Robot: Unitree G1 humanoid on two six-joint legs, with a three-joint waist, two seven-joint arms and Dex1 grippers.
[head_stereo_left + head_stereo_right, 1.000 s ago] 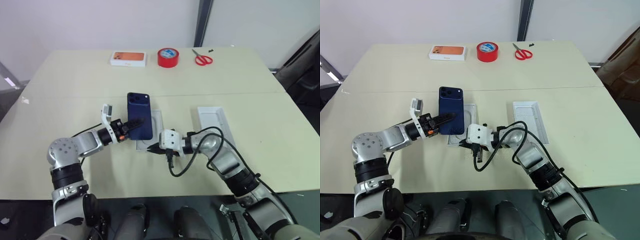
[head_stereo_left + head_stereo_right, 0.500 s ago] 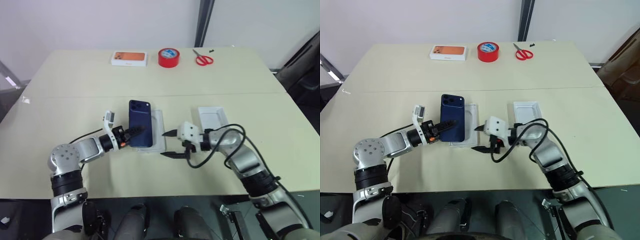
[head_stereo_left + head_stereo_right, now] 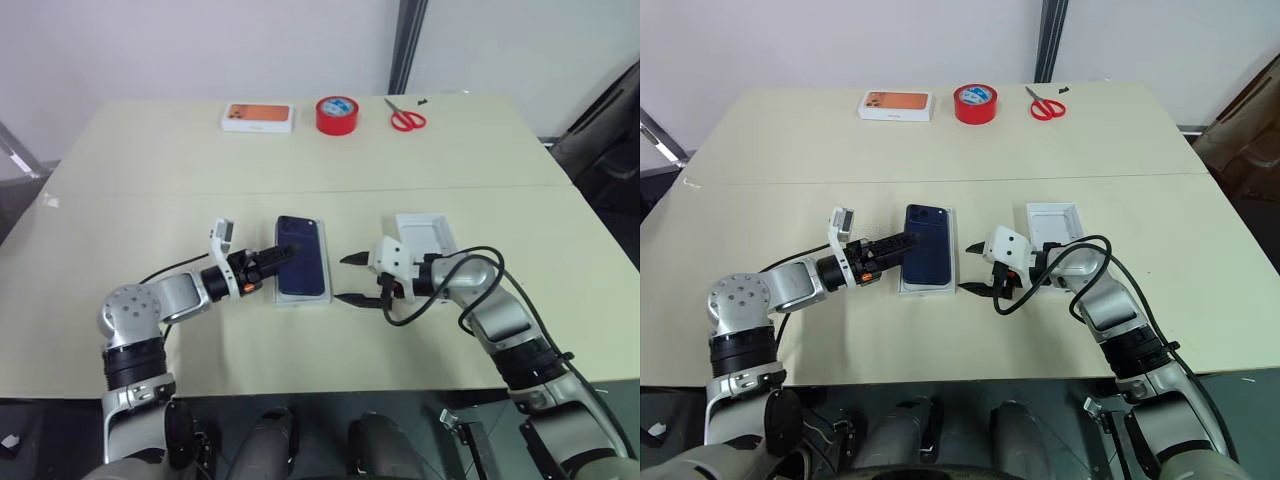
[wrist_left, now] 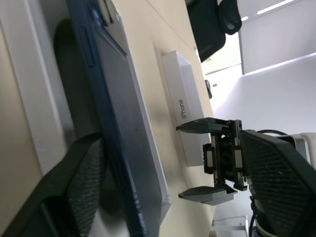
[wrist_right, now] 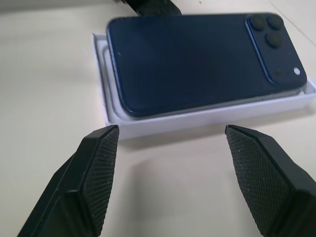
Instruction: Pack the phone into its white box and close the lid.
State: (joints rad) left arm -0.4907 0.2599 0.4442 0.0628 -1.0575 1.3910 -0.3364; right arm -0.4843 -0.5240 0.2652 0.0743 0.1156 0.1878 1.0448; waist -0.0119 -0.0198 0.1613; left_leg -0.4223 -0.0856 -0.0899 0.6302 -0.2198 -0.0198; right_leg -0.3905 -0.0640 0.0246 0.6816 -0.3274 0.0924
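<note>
Phone (image 3: 302,266) lies back-up in the white box (image 5: 207,117) on the counter (image 3: 150,160), camera bump at the far end, one long edge riding slightly over the tray rim. Left end effector (image 3: 272,260) released, fingers spread at the phone's left edge. Right end effector (image 3: 352,279) released, just right of the box, apart from it. Lid (image 3: 428,240) sits open-side up behind the right end effector

A cream table (image 3: 150,160) of two joined tops — plain white wall (image 3: 200,45) behind it.
</note>
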